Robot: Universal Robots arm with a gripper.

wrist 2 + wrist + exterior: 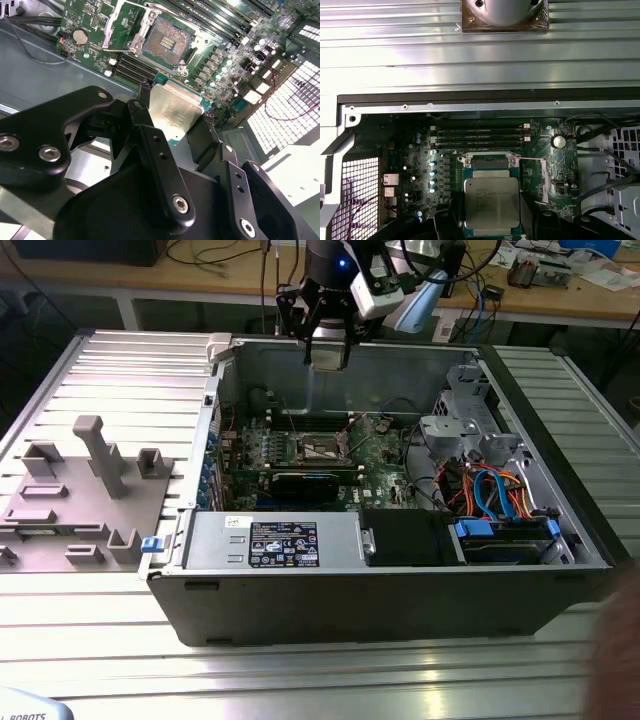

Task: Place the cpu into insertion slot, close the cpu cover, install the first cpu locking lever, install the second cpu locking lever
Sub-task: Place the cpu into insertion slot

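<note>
Pinching the cpu (pixel 176 102) by two opposite edges, the gripper (pixel 175 119) holds it in the air over the green circuit board (pixel 385 478), well clear of the surface. In the first wrist view the chip overlaps much of the socket beneath it. The insertion slot (pixel 167 39) is empty, with its field of contacts bare, and the cpu cover (pixel 112 26) stands swung open just beside it. On this evidence no step is finished: the chip is unseated, the cover is unclosed, and both locking levers are judged unfastened. The open computer case (pixel 350 605) contains the board on its floor. It also holds a grey power supply box (pixel 270 540) at the near wall towards the exterior view's left, and a bundle of blue and orange cables (pixel 495 488) towards the exterior view's right.
</note>
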